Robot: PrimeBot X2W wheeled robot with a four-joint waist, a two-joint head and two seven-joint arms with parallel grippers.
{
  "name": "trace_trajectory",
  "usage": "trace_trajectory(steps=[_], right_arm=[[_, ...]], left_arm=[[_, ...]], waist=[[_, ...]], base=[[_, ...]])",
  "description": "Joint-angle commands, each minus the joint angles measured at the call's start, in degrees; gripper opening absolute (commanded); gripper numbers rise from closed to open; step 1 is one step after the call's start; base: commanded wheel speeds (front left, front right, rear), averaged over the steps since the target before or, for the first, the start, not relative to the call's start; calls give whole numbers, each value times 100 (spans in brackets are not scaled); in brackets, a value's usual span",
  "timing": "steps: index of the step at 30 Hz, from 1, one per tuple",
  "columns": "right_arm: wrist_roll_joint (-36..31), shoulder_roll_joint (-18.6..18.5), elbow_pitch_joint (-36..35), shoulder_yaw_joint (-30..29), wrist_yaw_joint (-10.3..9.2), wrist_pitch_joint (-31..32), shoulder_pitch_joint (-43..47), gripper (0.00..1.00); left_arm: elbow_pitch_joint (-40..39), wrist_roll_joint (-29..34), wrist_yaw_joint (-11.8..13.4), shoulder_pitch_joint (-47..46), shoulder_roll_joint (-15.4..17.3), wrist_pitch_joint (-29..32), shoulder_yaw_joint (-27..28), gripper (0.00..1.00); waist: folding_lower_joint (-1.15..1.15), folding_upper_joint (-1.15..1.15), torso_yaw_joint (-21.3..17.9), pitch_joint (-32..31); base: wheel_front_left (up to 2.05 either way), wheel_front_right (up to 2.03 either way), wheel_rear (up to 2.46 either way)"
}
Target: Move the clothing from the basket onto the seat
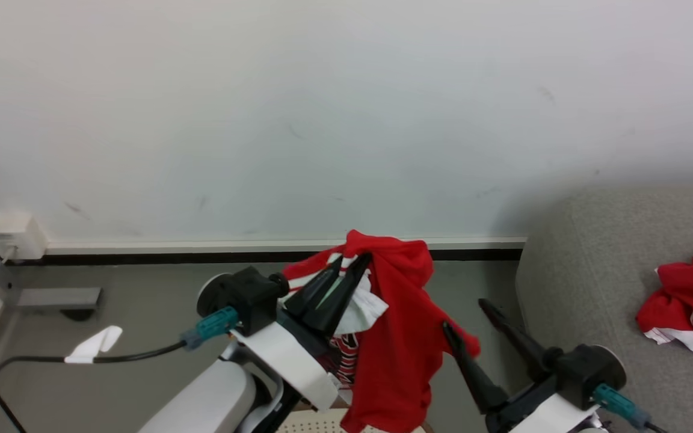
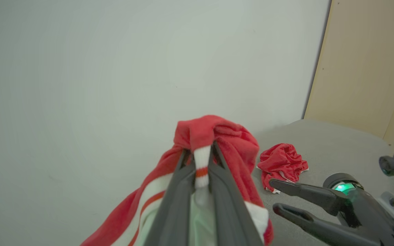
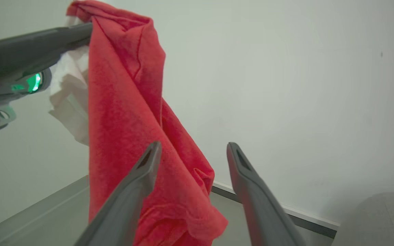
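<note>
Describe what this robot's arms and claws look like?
The left claw and right claw each have two long, tapering dark fingers on a black wrist block. Behind sit pale white forearm shells. A teal plug with a black cable enters each wrist.

The clothing point(image 1: 403, 337) is soft matt cloth, the seat point(image 1: 587, 288) coarse-woven.

The left arm point(image 1: 214, 397) reaches up and forward, its jaws pinched tight on the clothing point(image 1: 403, 343). The right arm point(image 1: 584, 376) sits lower beside it, jaws spread wide and empty
</note>
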Motion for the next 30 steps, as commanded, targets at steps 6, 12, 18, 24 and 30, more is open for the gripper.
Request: trace_trajectory(steps=[6,12,18,24,30], right_arm=[[262,-99,393,716,-13,6,-414,100],[578,-114,748,1072,-13,6,-650,100],[845,-144,850,1413,-13,6,-792,100],[908,-42,1009,1390,-13,6,-880,100],[917,73,1128,1332,-13,7,-872,97]], left_arm=[[130,75,-120,-74,-158,-52,-188,0],[313,13,-220,-14,-310,-98,-411,0],[522,-30,-323,21,-471,-154,-632,0],[652,-50,-398,-40,-580,-176,-849,0],[715,-86,-426,-85,-612,-183,-1009,0]], waist=[[0,0,284,7],[0,0,527,38],[0,0,777,87],[0,0,1015,122],[0,0,1183,137]], base=[[0,0,0],[0,0,0],[0,0,0],[0,0,0],[0,0,0]])
